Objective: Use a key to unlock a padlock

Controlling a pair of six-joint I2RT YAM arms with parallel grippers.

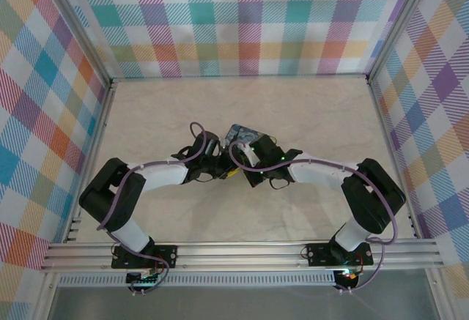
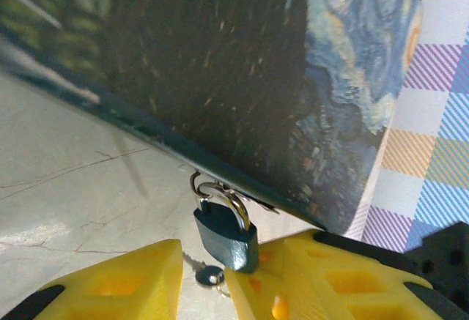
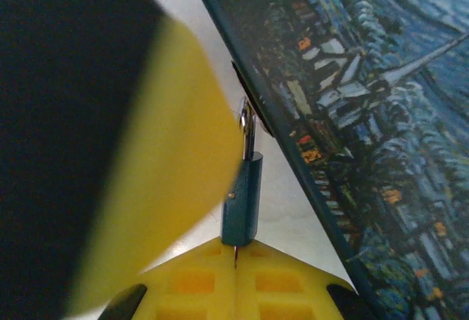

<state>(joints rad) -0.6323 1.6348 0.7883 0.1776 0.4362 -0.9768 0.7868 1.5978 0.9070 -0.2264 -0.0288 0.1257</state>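
Left gripper point(image 2: 201, 280) stands partly open around the padlock point(image 2: 224, 238); right gripper point(image 3: 236, 250), pinched shut beneath, hides the keyhole.

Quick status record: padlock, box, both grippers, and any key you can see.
padlock: teal, hangs from the lower edge of the painted box, looks closed
left gripper: open, one finger on each side of the padlock
right gripper: shut, tips just under the padlock
silver piece: below the padlock; cannot tell if it is the key
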